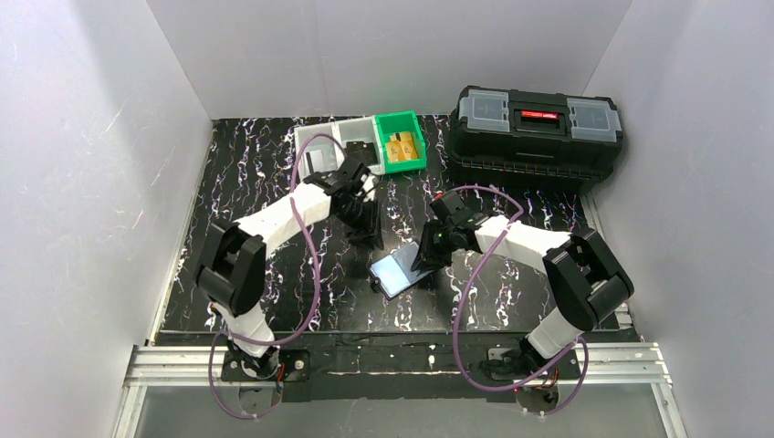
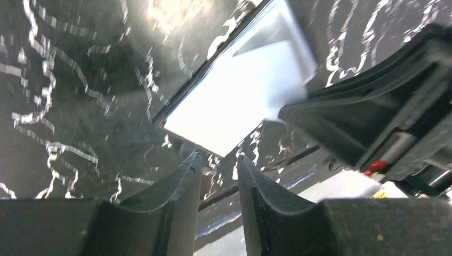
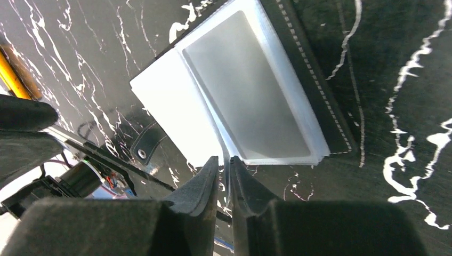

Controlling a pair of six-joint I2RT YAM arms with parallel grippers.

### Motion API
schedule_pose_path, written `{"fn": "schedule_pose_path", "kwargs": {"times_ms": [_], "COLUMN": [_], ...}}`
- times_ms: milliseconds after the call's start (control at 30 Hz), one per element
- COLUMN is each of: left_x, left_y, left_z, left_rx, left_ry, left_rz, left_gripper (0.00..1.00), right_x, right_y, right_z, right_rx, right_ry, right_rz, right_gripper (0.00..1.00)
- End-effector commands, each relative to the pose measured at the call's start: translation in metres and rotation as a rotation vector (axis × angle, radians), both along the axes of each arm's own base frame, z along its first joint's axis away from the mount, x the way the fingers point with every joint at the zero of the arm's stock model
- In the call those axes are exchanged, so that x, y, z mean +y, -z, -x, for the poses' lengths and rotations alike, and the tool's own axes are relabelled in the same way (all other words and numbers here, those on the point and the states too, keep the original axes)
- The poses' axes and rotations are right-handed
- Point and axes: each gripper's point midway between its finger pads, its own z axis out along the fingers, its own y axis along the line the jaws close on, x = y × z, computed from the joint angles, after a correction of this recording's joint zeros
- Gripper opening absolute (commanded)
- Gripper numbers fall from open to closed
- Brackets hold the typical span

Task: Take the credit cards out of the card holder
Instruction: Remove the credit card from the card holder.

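Observation:
The black card holder (image 1: 395, 272) lies open on the table centre, its shiny clear pockets facing up. In the right wrist view its pockets (image 3: 245, 85) look pale grey-white; I cannot tell whether a card is inside. My right gripper (image 1: 426, 256) is at the holder's right edge, and its jaws (image 3: 224, 162) are pinched on a thin clear pocket leaf. My left gripper (image 1: 370, 234) hangs just behind the holder, its jaws (image 2: 219, 160) narrowly apart and empty, with the bright pocket (image 2: 240, 90) ahead. Gold-orange credit cards (image 1: 402, 147) lie in the green bin.
A green bin (image 1: 415, 135) and a grey bin (image 1: 321, 137) stand side by side at the back centre. A big black toolbox (image 1: 538, 137) stands at the back right. White walls enclose the table on three sides. The holder's snap strap (image 3: 141, 152) sticks out.

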Motion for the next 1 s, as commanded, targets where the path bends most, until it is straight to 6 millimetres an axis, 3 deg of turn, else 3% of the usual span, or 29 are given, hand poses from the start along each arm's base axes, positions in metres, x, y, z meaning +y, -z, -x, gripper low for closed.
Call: {"fn": "schedule_pose_path", "kwargs": {"times_ms": [0, 100, 367, 700, 800, 967], "left_x": [0.027, 0.036, 0.048, 0.038, 0.033, 0.017], "left_y": [0.012, 0.011, -0.002, -0.017, -0.023, -0.027], "left_z": [0.026, 0.033, 0.033, 0.030, 0.028, 0.024], "left_rx": [0.042, 0.039, 0.009, 0.001, 0.002, 0.021], "left_ry": [-0.051, -0.074, -0.112, -0.104, -0.101, -0.083], "left_rz": [-0.040, -0.037, -0.023, 0.038, 0.061, 0.113], "left_gripper": [0.30, 0.30, 0.32, 0.33, 0.33, 0.30], "right_x": [0.021, 0.033, 0.054, 0.069, 0.069, 0.050], "right_y": [-0.016, -0.021, -0.031, -0.001, 0.001, -0.024], "right_z": [-0.004, 0.001, 0.013, 0.019, 0.020, 0.009], "right_rx": [-0.061, -0.065, -0.092, -0.008, 0.005, -0.062], "right_ry": [-0.044, -0.080, -0.148, -0.167, -0.162, -0.103], "right_rz": [-0.055, -0.066, -0.075, -0.078, -0.076, -0.058], "right_gripper": [0.23, 0.27, 0.52, 0.69, 0.71, 0.73]}}
